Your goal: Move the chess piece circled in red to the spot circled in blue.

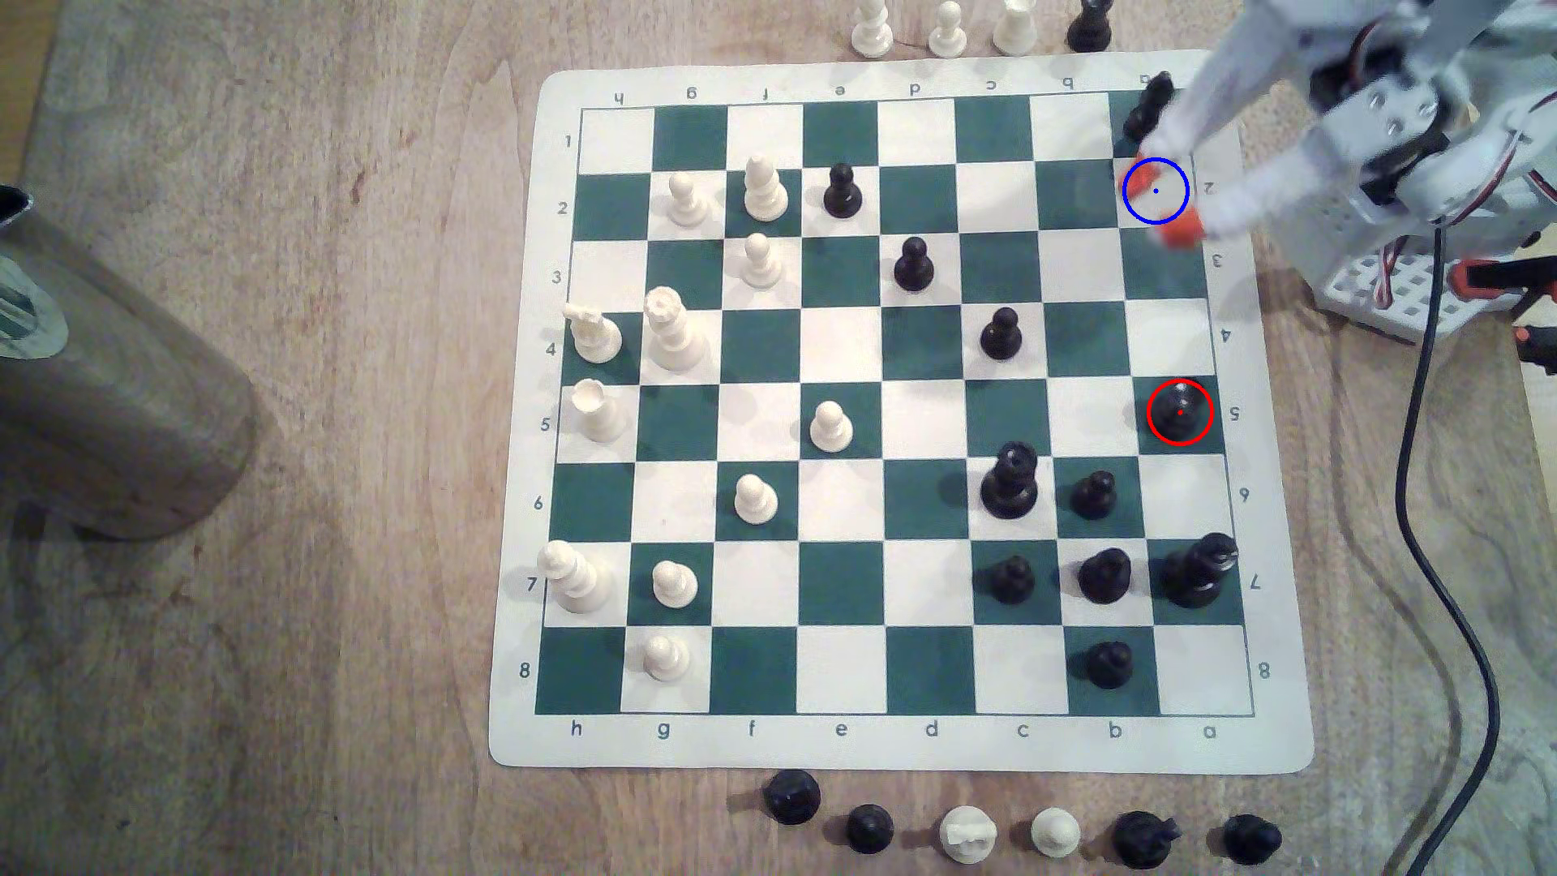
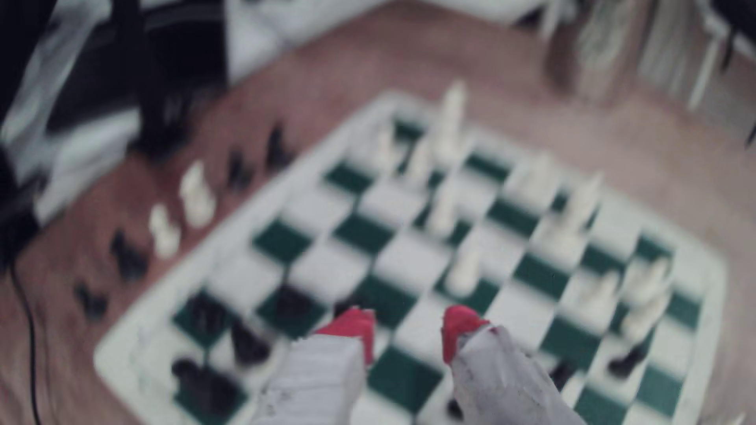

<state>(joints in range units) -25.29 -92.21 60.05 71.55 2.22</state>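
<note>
Short glossy black chess piece (image 1: 1179, 410) with round base and broad flat top, upright on a green square ringed in red at the board's edge on the exterior view's right, cream-white target square (image 1: 1155, 191) ringed in blue with a centre dot, same column, well apart toward the view's top

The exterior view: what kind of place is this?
Probably a home or hobby desk: a wooden table holds a roll-up chessboard, and a small robot arm with an open gripper is clamped beside it.

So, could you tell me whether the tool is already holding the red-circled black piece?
No, the tool hangs open over the blue-circled square, while the black piece stands apart.
</note>
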